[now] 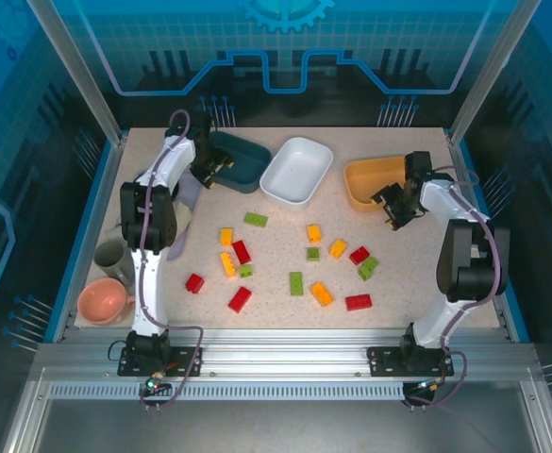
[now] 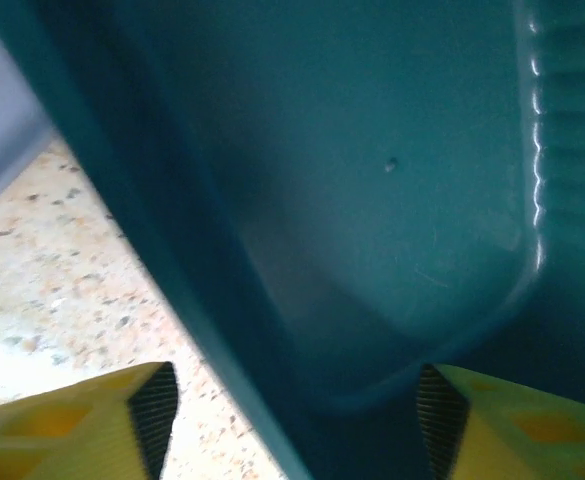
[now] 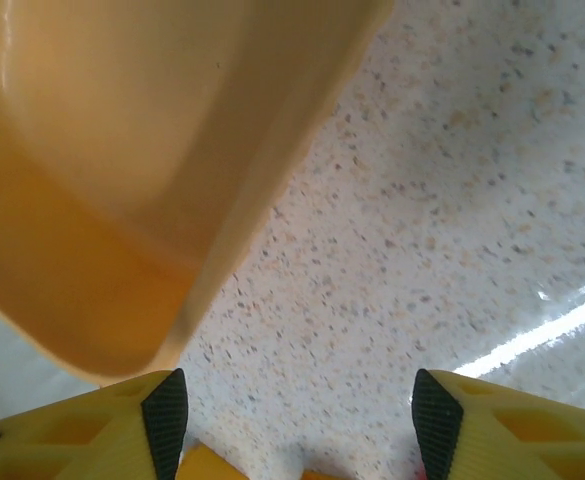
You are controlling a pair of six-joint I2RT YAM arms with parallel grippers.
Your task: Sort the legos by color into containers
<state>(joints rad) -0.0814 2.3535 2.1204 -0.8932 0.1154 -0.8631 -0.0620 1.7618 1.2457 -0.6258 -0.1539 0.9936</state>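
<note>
- two arms reach to the far side of the desk (image 1: 417, 274), where three trays sit in a row: the teal tray (image 1: 247, 156) at 11 o'clock, the white tray (image 1: 297, 170) at 12 and the orange tray (image 1: 370, 181) at 1.
- the left fingers (image 2: 142, 420) stand about half open and hold nothing, with the teal tray's near wall running up between them.
- the right fingers (image 3: 162, 420) are likewise half spread over bare desk, with the orange tray's corner just beside one of them. a yellow-orange scrap at the bottom edge of that wrist view is too cropped to name.
- the legos (image 1: 240, 299), red, yellow-orange and green, lie loose across the middle of the desk from 9 to 3 o'clock, well apart from both pairs of fingers. all three trays look empty.
- the step in hand appears to be a grip on the tray rims, perhaps to draw the trays nearer the bricks. done well, each pair of fingers would straddle one wall squarely and bite low before pulling, so the light tray slides flat rather than tipping.
- the teal tray's long axis runs roughly 10 to 4, the white tray's 1 to 7 and the orange tray's nearly 9 to 3. all three open upward.
</note>
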